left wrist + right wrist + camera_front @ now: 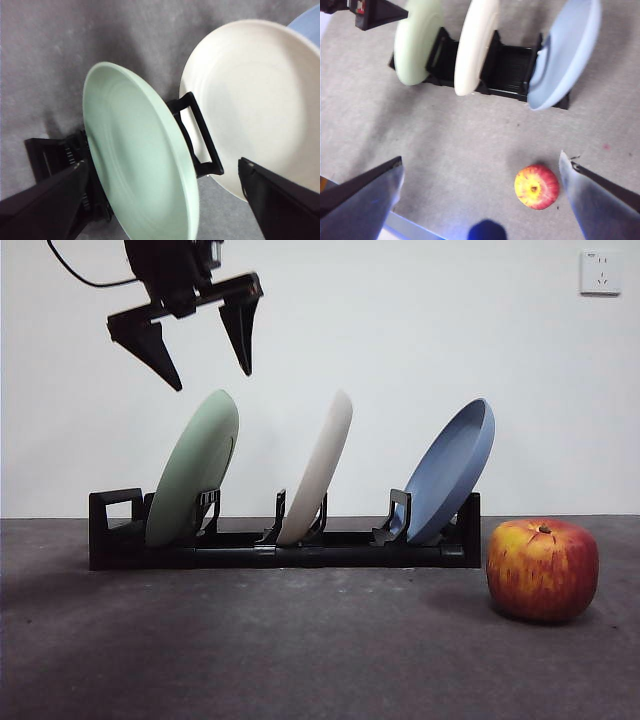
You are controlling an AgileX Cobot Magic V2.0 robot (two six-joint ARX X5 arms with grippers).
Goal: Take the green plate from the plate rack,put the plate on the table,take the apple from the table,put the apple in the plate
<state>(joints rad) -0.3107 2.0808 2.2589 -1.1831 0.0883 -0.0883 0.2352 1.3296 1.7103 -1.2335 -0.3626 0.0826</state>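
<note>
Table (300, 640), green plate (193, 468) below left pincer (212, 368)

My left gripper (212, 368) hangs high, jaws spread wide, tips down. Right gripper (480, 185) also wide apart, raised.

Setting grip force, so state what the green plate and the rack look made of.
Green plate: probably matte plastic or melamine; soft sheen, no glaze glare, faint concentric rings. Plate rack: looks like black moulded plastic, though coated metal can't be ruled out.
</note>
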